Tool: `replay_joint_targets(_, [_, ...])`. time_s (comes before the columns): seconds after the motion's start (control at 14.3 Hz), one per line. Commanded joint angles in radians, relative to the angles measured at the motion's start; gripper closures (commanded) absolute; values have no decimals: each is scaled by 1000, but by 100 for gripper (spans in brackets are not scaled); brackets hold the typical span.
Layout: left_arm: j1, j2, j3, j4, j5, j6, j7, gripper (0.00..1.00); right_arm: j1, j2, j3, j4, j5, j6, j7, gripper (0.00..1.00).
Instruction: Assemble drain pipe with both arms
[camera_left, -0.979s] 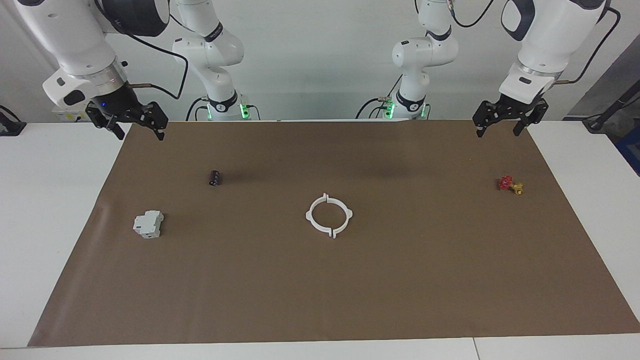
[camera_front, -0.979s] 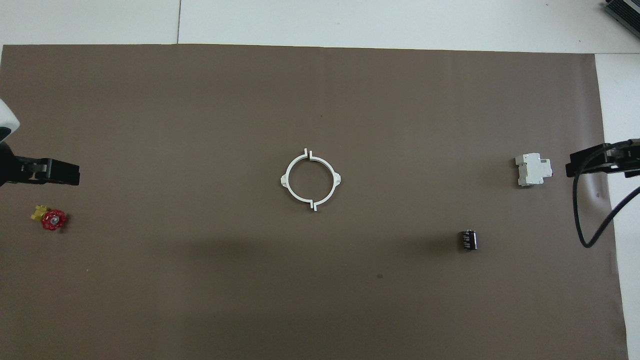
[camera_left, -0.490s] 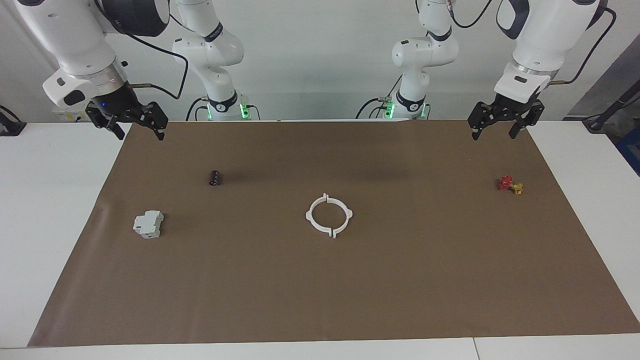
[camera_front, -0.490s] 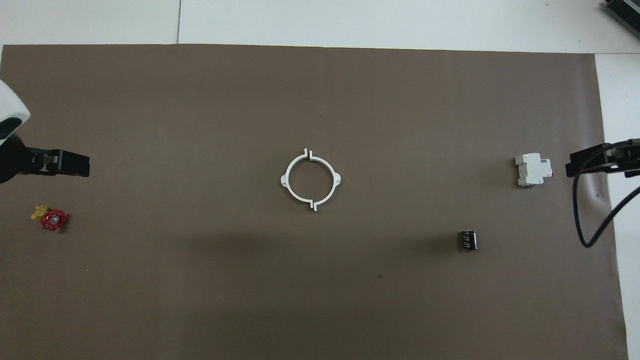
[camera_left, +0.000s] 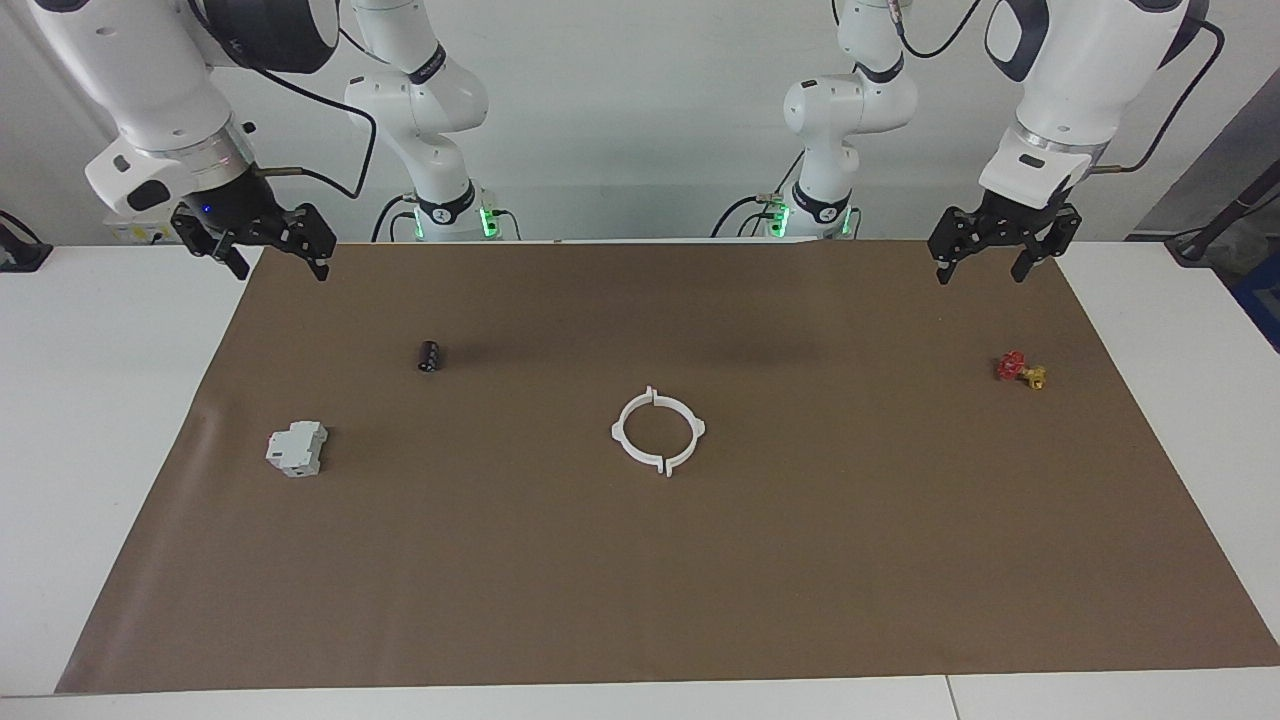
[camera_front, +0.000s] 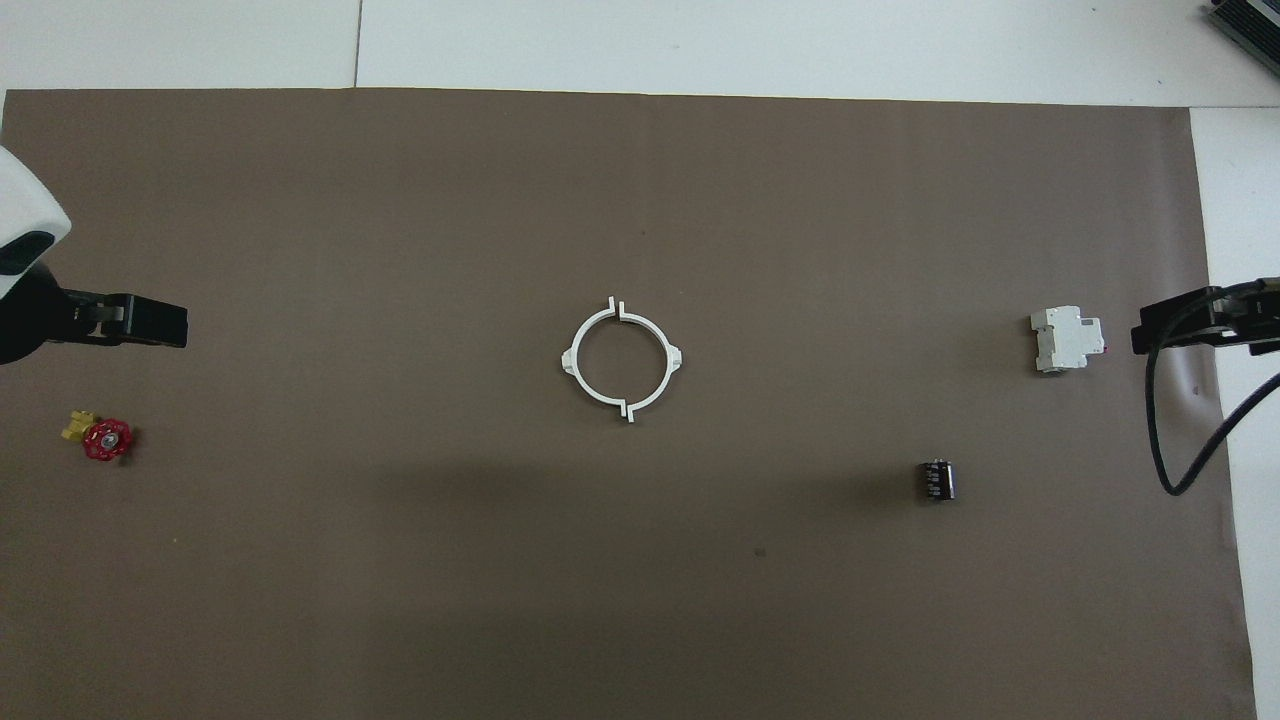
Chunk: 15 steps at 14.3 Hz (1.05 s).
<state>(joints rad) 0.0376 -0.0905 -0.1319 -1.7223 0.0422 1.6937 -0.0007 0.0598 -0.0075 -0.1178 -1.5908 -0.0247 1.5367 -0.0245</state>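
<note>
The drain pipe (camera_left: 658, 431) lies flat at the middle of the brown mat as two white half-ring arcs set together into one ring, their end tabs side by side. It also shows in the overhead view (camera_front: 621, 360). My left gripper (camera_left: 980, 274) hangs open and empty in the air over the left arm's end of the mat, well apart from the ring; it also shows in the overhead view (camera_front: 160, 322). My right gripper (camera_left: 282, 270) hangs open and empty over the mat's edge at the right arm's end (camera_front: 1160, 332).
A red and yellow valve (camera_left: 1020, 369) lies at the left arm's end of the mat. A grey-white boxy block (camera_left: 297, 448) and a small black cylinder (camera_left: 430, 355) lie toward the right arm's end. The brown mat (camera_left: 640, 590) covers most of the white table.
My left gripper has drifted a little toward the middle of the table. The right arm, the ring and the other objects have not moved.
</note>
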Motion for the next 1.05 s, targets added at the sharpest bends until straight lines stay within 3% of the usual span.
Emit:
replay_joint_targets(0.0, [16,0,5,-2,-19,3,-1,0,-2,-20,1,-17,2,5,12,0])
replay_joint_targets(0.98, [16,-6,5,-14,-18,0,11,0,-2,-20,1,-17,2,5,12,0])
